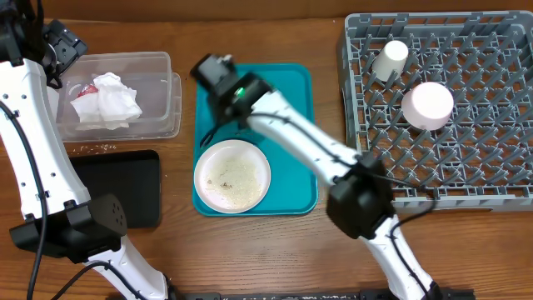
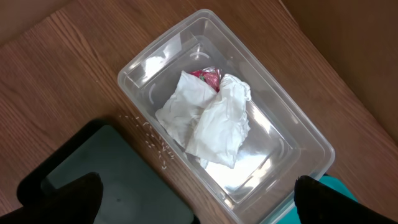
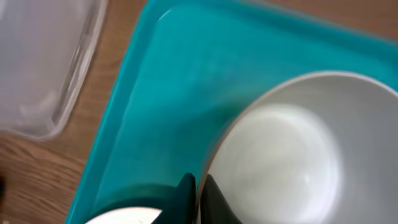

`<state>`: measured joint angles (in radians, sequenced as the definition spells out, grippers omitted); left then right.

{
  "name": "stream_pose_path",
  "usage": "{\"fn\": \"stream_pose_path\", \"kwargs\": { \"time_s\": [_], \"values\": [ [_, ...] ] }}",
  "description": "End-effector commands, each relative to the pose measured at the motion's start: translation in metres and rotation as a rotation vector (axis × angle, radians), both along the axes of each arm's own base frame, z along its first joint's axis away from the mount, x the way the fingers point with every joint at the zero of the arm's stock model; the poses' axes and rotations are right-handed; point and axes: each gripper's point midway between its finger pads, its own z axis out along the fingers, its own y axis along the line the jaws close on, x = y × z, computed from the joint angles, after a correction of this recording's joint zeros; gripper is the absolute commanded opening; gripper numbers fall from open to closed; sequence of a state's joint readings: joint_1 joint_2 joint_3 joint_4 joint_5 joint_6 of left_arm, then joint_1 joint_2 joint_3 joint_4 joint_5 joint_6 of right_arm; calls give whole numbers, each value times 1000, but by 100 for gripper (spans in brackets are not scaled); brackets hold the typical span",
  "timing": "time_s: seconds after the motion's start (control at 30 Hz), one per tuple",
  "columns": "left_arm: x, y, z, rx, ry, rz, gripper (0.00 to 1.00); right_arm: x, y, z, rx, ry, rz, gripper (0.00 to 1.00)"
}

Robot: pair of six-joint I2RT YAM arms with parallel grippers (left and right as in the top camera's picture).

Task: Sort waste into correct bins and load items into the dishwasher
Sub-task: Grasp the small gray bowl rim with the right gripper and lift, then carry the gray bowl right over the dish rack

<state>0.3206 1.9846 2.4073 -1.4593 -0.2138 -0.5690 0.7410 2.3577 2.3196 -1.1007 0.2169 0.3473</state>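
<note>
right gripper [image 3: 196, 190] clenched on bowl [image 3: 292, 155] rim, hidden overhead, left gripper [image 2: 196, 199] spread above tub [image 2: 127, 78]

- napkins [image 1: 108, 102] crumpled, red wrapper [image 2: 208, 76] tucked against them, inside clear tub [image 1: 173, 92]
- black tray [image 1: 133, 179] beside tub; rice grains [image 1: 92, 148] between them
- plate [image 1: 232, 175] flat, rice-specked
- grey bowl [image 3: 292, 155] open side up
- cup [image 1: 390, 58] tilted, pinkish bowl [image 1: 427, 105] inverted, both in dish rack [image 1: 483, 167]

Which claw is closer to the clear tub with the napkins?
Left. The left claw hangs open above the tub; the right claw is beside it over the teal tray, shut on a bowl.
</note>
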Motion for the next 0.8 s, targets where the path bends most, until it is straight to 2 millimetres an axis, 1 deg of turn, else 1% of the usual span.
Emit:
{"fn": "stream_pose_path", "kwargs": {
  "time_s": [0.0,0.1,0.17,0.23,0.47,0.53,0.6,0.7,0.77],
  "values": [
    [2,-2,-3,4,13,-16,100,28,-62,107,167,-123,-197,4],
    [2,-2,-3,4,12,-16,100,32,-113,130,232,-79,-285,4],
    [2,-2,-3,4,12,-16,100,34,-149,137,256,-42,-338,4],
    [2,-2,-3,4,12,-16,100,32,-187,137,272,15,-398,4],
    [2,-2,-3,4,13,-16,100,7,-270,130,375,231,-549,4],
    [2,-2,-3,4,13,-16,100,-1,-289,125,373,276,-600,4],
    [2,-2,-3,4,13,-16,100,-11,-303,121,369,323,-640,4],
    [2,-2,-3,4,13,-16,100,-23,-315,117,367,379,-676,4],
    [2,-2,-3,4,13,-16,100,-23,-318,117,363,376,-669,4]
  ]
}}
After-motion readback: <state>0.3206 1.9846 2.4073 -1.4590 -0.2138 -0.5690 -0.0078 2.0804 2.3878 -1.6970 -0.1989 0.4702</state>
